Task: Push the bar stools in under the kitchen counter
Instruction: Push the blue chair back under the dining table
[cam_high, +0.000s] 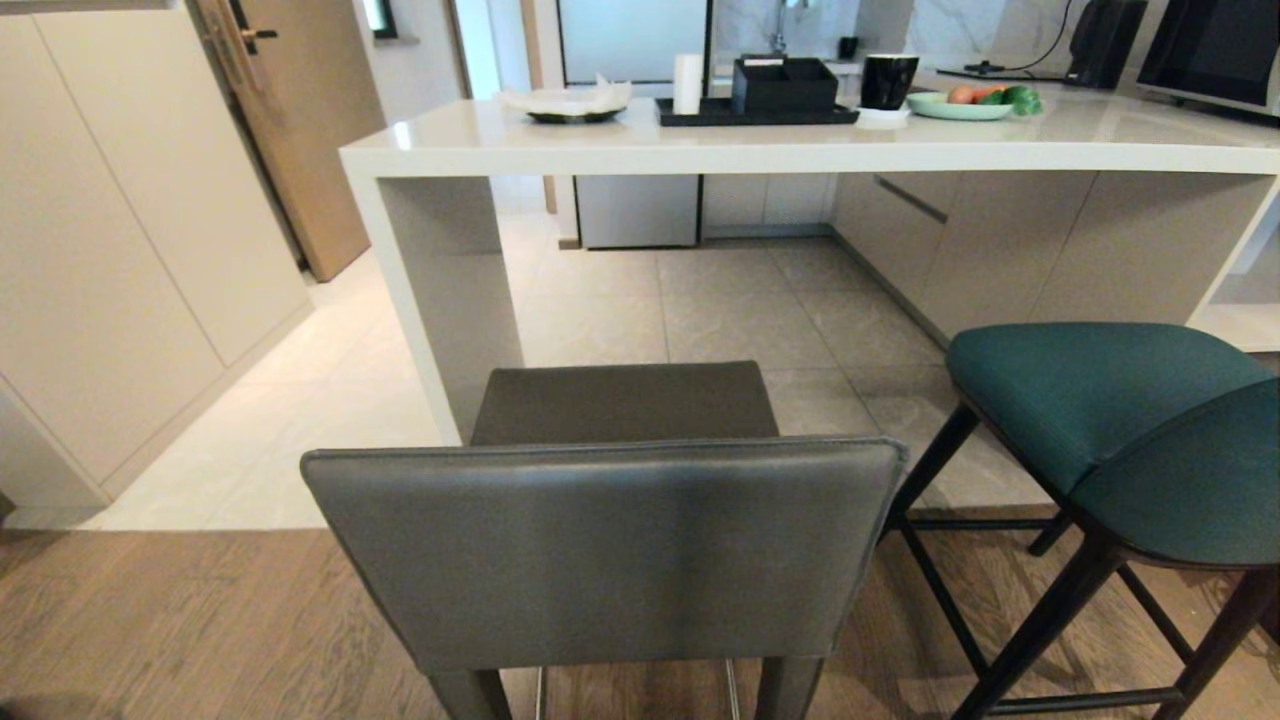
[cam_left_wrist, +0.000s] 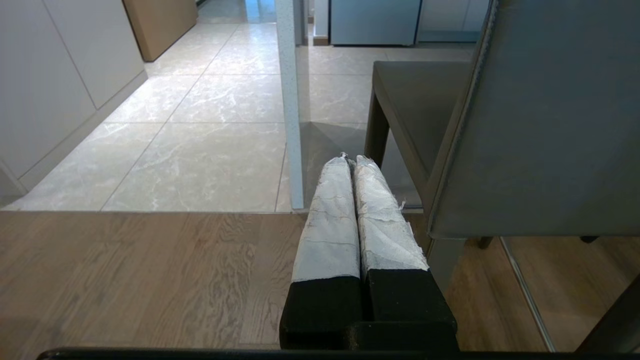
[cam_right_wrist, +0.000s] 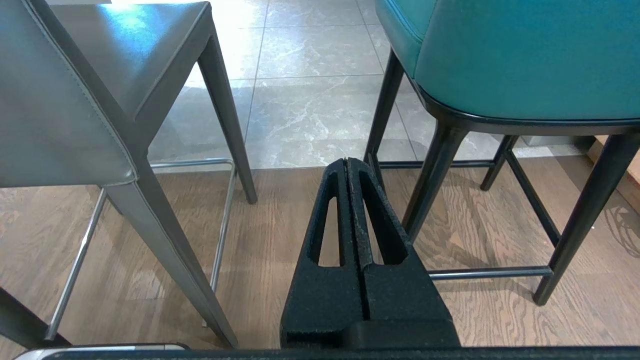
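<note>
- Head view: grey stool (cam_high: 600, 540) stands square-on, back toward the camera, its seat short of the kitchen counter (cam_high: 700, 150) edge, beside the white side panel. Teal stool (cam_high: 1110, 430) stands angled out to the right, also not tucked. Neither arm shows here.
- Left wrist view: left gripper (cam_left_wrist: 352, 162) hangs low, left of the grey stool's back; taped fingers pressed together, holding nothing, touching nothing.
- Right wrist view: right gripper (cam_right_wrist: 347, 162) sits between the two stools, aimed at the floor gap; black fingers closed on nothing. Probably lined up for pushing.
</note>
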